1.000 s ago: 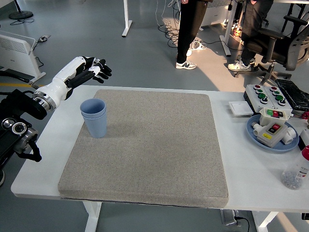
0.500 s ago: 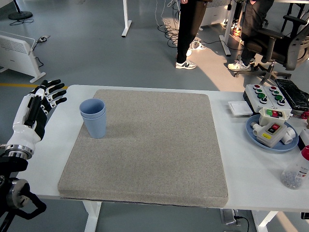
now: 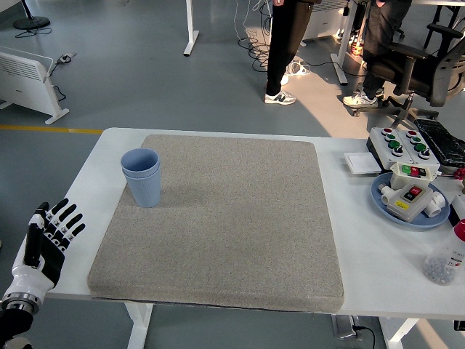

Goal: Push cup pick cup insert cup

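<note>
Two light blue plastic cups (image 3: 142, 177), ribbed and tapered, stand nested one inside the other near the far left corner of the grey, coarse-textured square mat (image 3: 225, 218) on the white table (image 3: 363, 240). The left hand (image 3: 45, 238), black and white, hangs beside the table's near left corner, its fingers spread and holding nothing.

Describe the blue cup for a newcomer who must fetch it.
Find the grey mat covering most of the white table. Near its far left corner stand the stacked blue cups, upright, one nested inside the other. Nothing else sits on the mat; the clutter lies far right.
</note>
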`<state>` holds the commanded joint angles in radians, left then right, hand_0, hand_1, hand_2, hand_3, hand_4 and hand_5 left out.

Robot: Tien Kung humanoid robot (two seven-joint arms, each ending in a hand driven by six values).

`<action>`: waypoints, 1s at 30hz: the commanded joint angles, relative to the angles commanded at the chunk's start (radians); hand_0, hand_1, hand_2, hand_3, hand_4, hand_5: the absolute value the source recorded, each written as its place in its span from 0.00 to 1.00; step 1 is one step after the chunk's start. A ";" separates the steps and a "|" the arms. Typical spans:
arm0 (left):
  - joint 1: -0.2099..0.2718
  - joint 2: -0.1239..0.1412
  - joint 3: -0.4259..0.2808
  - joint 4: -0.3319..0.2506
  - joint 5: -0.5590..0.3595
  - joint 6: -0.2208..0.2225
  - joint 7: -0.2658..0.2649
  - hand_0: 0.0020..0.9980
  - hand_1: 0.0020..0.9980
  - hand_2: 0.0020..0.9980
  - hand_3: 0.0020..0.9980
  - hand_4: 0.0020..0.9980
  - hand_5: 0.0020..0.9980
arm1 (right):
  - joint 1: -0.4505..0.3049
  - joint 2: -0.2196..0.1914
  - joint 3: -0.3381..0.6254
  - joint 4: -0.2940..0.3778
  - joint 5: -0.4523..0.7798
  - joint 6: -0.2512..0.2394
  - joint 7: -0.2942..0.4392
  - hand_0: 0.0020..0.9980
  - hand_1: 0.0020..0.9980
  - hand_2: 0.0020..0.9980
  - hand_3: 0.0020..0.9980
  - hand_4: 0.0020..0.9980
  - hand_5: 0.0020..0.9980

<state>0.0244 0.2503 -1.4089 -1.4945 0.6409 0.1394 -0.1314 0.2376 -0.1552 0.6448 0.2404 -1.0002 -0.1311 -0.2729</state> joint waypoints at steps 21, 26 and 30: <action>-0.058 -0.039 -0.016 0.026 0.001 -0.033 0.016 0.84 0.86 0.86 0.81 0.59 1.00 | 0.025 0.004 -0.026 -0.005 0.041 -0.007 0.015 0.52 0.54 0.62 0.56 0.11 0.44; -0.056 -0.041 -0.038 0.028 0.006 -0.023 0.012 0.84 0.86 0.86 0.81 0.59 1.00 | 0.033 0.006 -0.022 -0.007 0.033 -0.006 0.017 0.52 0.54 0.62 0.56 0.11 0.44; -0.057 -0.041 -0.047 0.030 0.004 -0.018 0.009 0.84 0.86 0.86 0.80 0.59 1.00 | 0.034 0.006 -0.022 -0.007 0.034 -0.006 0.018 0.52 0.54 0.62 0.56 0.11 0.44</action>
<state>-0.0325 0.2097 -1.4563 -1.4646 0.6448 0.1213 -0.1221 0.2716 -0.1488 0.6224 0.2331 -0.9658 -0.1376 -0.2548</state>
